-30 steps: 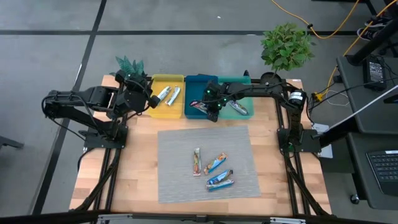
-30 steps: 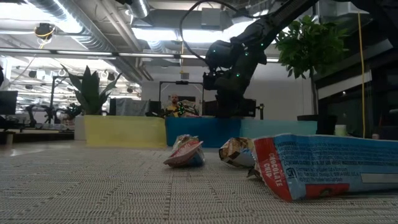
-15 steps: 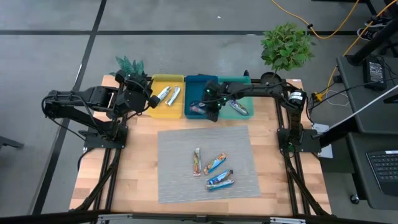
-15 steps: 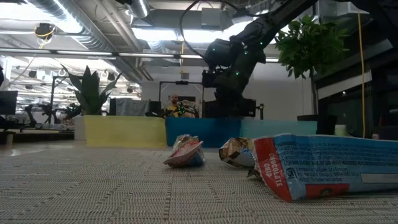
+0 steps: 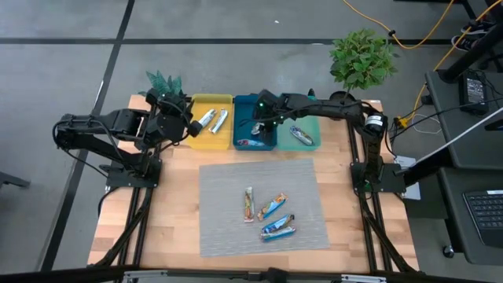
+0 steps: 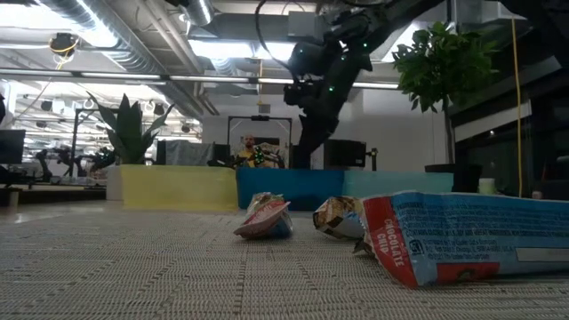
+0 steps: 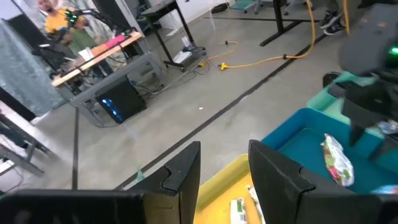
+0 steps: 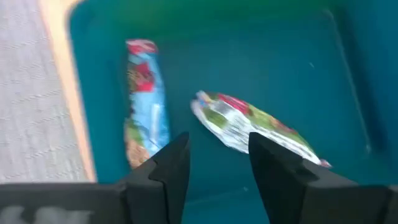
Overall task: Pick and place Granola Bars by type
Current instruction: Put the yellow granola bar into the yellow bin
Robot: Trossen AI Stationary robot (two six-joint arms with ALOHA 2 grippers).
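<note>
Right hand (image 5: 259, 119) sits over the blue tray (image 5: 253, 102) at the 12 o'clock edge of the worktop (image 5: 169, 204), fingers (image 8: 166, 167) spread with a clear gap, nothing between them. Its wrist view looks straight down into that tray: two bars lie on the floor, a blue-and-red bar (image 8: 143, 102) close to one wall and a multicoloured bar (image 8: 258, 129) tilted just beside it, apart from each other. From above I can make out one wrapper (image 5: 251, 143) at the tray's near wall and another partly under the right hand.

Left hand (image 5: 182, 119) hovers off the 9 o'clock side of the yellow tray (image 5: 212, 143), fingers (image 7: 181, 175) parted, empty. Two silver bars (image 5: 212, 119) rest side by side in the yellow tray. One silver bar (image 5: 302, 136) lies in the teal tray (image 5: 308, 124), at 3 o'clock of the blue one.

On the grey mat (image 5: 220, 212) mid-worktop, four bars not yet sorted: a red-orange multicoloured bar (image 5: 249, 203) lying roughly upright, a blue bar (image 5: 273, 206) diagonal at its 3 o'clock, two more blue bars (image 5: 278, 228) at 5 o'clock of that, near but not touching it.

Low view: the right arm (image 6: 322, 80) hangs above the tray row, and the mat bars fill the foreground, the closest one (image 6: 462, 238) large at the right.
</note>
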